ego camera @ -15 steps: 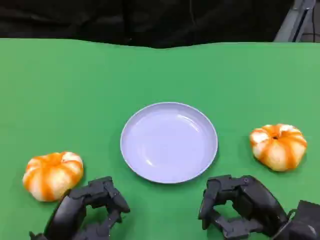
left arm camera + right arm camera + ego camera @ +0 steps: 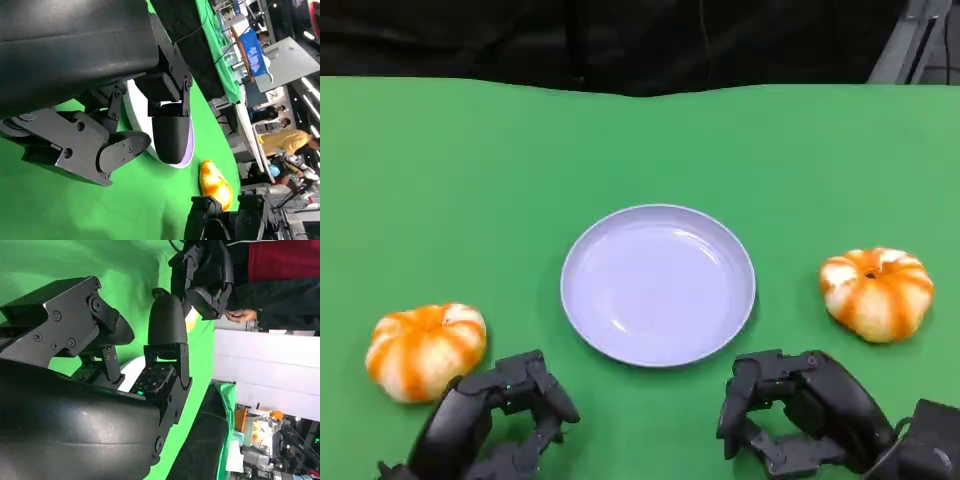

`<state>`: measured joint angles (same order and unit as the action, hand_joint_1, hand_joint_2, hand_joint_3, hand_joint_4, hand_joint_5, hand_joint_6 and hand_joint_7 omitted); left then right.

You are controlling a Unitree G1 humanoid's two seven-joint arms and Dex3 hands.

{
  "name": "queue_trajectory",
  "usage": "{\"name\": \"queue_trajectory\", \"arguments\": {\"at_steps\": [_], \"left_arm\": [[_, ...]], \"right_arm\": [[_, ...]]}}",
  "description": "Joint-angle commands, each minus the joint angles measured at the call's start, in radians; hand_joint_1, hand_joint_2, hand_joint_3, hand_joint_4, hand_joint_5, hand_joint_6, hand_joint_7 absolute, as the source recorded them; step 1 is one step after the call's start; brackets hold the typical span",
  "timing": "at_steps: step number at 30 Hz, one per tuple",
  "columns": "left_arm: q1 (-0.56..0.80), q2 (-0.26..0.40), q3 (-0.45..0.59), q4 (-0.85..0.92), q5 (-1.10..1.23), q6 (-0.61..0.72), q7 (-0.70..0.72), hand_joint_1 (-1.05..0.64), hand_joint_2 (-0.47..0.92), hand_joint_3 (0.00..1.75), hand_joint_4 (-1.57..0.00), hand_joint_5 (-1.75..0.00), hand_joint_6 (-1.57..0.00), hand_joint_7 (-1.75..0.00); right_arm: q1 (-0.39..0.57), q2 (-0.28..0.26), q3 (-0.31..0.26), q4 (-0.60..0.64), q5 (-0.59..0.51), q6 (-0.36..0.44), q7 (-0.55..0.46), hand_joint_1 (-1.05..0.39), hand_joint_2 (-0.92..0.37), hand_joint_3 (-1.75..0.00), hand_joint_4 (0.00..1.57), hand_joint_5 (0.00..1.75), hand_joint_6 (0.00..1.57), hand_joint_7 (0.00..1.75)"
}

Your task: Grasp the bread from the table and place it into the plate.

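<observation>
With both hands empty, the left hand (image 2: 495,420) and the right hand (image 2: 800,410) holding their fingers nearly closed, I'd send the left to the pumpkin-shaped bread (image 2: 423,350) at its ten o'clock, cupping it from above before carrying it to the lilac plate (image 2: 657,285) on the green table (image 2: 470,180).

The plate (image 2: 658,285) sits mid-table (image 2: 470,170) — one bread (image 2: 424,350) to its left, another bread (image 2: 876,292) to its right.
</observation>
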<state>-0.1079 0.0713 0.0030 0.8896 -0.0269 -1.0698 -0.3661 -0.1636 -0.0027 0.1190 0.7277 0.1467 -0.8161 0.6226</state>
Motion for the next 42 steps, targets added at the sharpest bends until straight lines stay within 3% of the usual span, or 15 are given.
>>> {"name": "queue_trajectory", "arguments": {"at_steps": [1,13,14,16,17,20,26,38,42], "left_arm": [[-0.004,0.02,0.006,0.006,-0.001,-0.011,0.011,-0.08,0.74,0.8,-0.74,-1.5,-0.78,-1.24],[0.0,0.016,0.012,-0.002,0.007,-0.003,0.032,-0.07,0.76,0.77,-0.74,-1.47,-0.78,-1.22],[0.0,0.015,0.016,-0.001,0.013,-0.003,0.044,-0.11,0.79,0.6,-0.79,-1.11,-0.87,-0.84],[0.001,0.014,0.018,-0.004,0.018,0.0,0.063,-0.13,0.88,0.37,-0.88,-0.82,-1.03,-0.44],[0.002,0.013,0.018,-0.007,0.013,0.001,0.065,-0.17,0.9,0.27,-0.91,-0.6,-1.06,-0.23],[0.007,0.009,0.017,-0.016,-0.009,0.014,0.059,-0.21,0.92,0.18,-0.96,-0.28,-1.04,-0.03],[0.018,0.005,0.017,-0.045,-0.055,0.044,0.035,-0.26,0.92,0.12,-0.93,-0.11,-0.94,0.0],[0.028,0.015,0.035,-0.098,-0.11,0.06,0.01,-0.42,0.92,0.12,-0.79,0.0,-0.7,0.0],[0.036,0.017,0.05,-0.127,-0.118,0.065,0.015,-0.53,0.92,0.15,-0.68,0.0,-0.61,0.0]], "right_arm": [[-0.004,-0.009,-0.009,-0.006,0.002,-0.009,0.0,0.09,-0.56,-1.09,0.94,1.35,0.93,1.06],[-0.004,-0.012,-0.009,-0.002,-0.003,-0.015,-0.005,0.1,-0.57,-1.09,0.94,1.34,0.93,1.06],[-0.003,-0.013,-0.009,-0.003,-0.003,-0.011,-0.005,0.09,-0.57,-1.09,0.94,1.34,0.93,1.06],[-0.003,-0.014,-0.01,-0.003,-0.001,-0.009,-0.003,0.09,-0.57,-1.08,0.94,1.34,0.93,1.06],[-0.004,-0.014,-0.01,-0.001,0.0,-0.01,-0.002,0.09,-0.57,-1.08,0.93,1.34,0.93,1.06],[-0.005,-0.012,-0.011,0.002,0.004,-0.013,0.002,0.09,-0.57,-1.08,0.93,1.34,0.93,1.06],[-0.002,-0.011,-0.01,-0.007,0.006,-0.001,0.002,0.09,-0.57,-1.08,0.93,1.35,0.93,1.06],[-0.003,-0.013,-0.009,-0.003,-0.005,-0.009,-0.005,0.09,-0.57,-1.09,0.94,1.34,0.93,1.08],[-0.002,-0.012,-0.009,-0.005,0.0,-0.005,0.0,0.1,-0.58,-1.09,0.93,1.35,0.92,1.08]]}}
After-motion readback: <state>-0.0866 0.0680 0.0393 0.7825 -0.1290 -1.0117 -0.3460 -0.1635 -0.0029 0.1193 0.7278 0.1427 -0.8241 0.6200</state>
